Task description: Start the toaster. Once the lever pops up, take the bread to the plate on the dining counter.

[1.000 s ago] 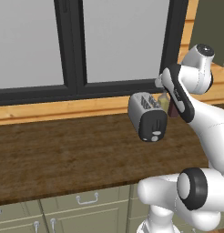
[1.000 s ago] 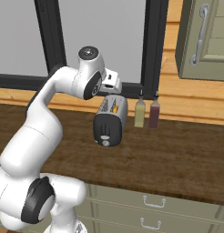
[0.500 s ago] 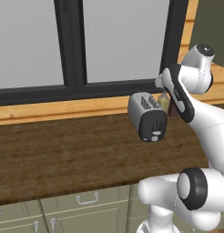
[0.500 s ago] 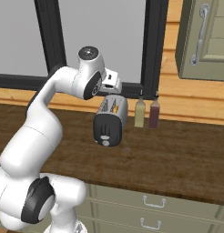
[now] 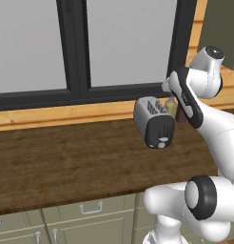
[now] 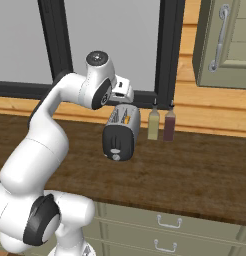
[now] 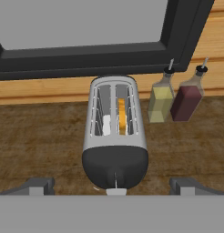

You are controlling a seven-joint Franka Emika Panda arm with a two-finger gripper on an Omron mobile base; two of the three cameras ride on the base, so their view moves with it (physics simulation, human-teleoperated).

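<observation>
The claw [image 7: 113, 184] hangs wide open and empty above the toaster [image 7: 114, 143], its two fingertips [image 7: 37, 185] showing at about 8 and 4 o'clock in the hand view, well apart on either side of the black end panel. The toaster stands on the dark wood worktop [image 5: 66, 162] below the window, with the bread [image 7: 122, 117] sunk in the right-hand slot as the hand view frames it. The lever [image 7: 115, 181] shows as a pale tab at 6 o'clock on the end panel.

The main risk lies in the press: with the jaws this wide, a fingertip could miss the small tab and slide down the curved panel, or shove the light toaster backwards. Two bottles [image 7: 176, 95] stand just beside it at 2 o'clock; a sideways push could knock them over. A glancing press might also leave the lever unlatched.
</observation>
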